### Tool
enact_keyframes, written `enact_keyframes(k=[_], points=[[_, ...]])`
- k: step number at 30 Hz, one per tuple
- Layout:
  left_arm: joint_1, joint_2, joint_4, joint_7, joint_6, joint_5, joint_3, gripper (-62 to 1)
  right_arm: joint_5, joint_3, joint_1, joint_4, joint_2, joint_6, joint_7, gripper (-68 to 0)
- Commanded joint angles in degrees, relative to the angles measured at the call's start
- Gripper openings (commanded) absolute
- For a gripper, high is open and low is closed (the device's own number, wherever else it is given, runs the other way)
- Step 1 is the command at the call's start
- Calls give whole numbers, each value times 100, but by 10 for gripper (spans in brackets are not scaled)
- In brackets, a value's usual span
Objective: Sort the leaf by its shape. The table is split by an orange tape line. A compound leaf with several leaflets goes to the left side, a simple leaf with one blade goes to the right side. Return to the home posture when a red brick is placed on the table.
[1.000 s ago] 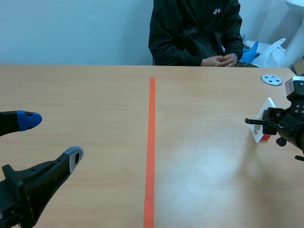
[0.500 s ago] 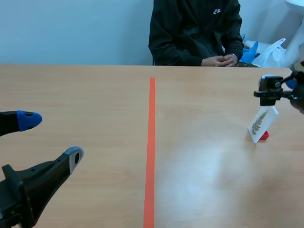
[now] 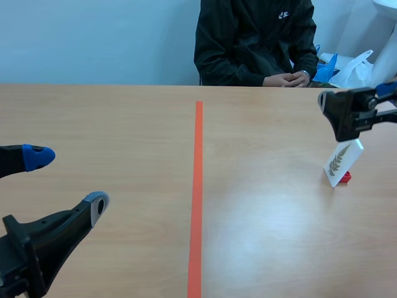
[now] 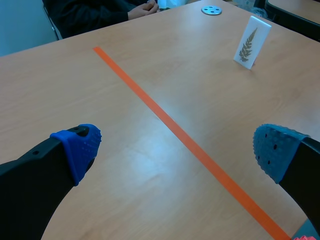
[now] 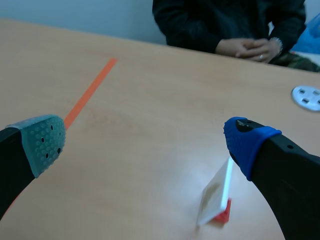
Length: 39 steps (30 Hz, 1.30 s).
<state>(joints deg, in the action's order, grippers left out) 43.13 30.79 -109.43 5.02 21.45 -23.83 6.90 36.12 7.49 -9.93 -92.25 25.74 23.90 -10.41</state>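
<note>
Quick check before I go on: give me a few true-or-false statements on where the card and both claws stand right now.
1. The card stands right of the tape line. True.
2. The right claw is shut on the card. False: it is open and clear of the card.
3. The leaf on the card has many leaflets. True.
4. The left claw holds the card. False: it is open and empty, left of the line.
5. The card lies flat on the table. False: it stands on edge on a red base.
</note>
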Motion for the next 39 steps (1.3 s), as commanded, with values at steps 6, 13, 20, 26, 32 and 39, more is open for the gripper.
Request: enact_keyframes(k=[6, 13, 20, 26, 32, 39], points=[[-15, -28, -79, 111, 13, -37, -11, 14, 205, 11, -1156, -1032, 59, 107, 0, 4], [-13, -31, -79, 83, 11, -39, -11, 14, 201, 13, -2243, -1954, -26, 105, 0, 4], [-15, -31, -79, -7, 13, -46, -11, 14, 157, 11, -2677, -2369, -192, 105, 0, 4], [-15, -31, -79, -9, 13, -57, -11, 14, 9, 11, -2673, -2369, -256, 98, 2, 4], [-15, -31, -79, -9, 13, -57, -11, 14, 9, 11, -2673, -2369, -256, 98, 2, 4], [-17, -28, -79, -7, 13, -57, -11, 14, 9, 11, -2673, -2367, -256, 101, 0, 4]])
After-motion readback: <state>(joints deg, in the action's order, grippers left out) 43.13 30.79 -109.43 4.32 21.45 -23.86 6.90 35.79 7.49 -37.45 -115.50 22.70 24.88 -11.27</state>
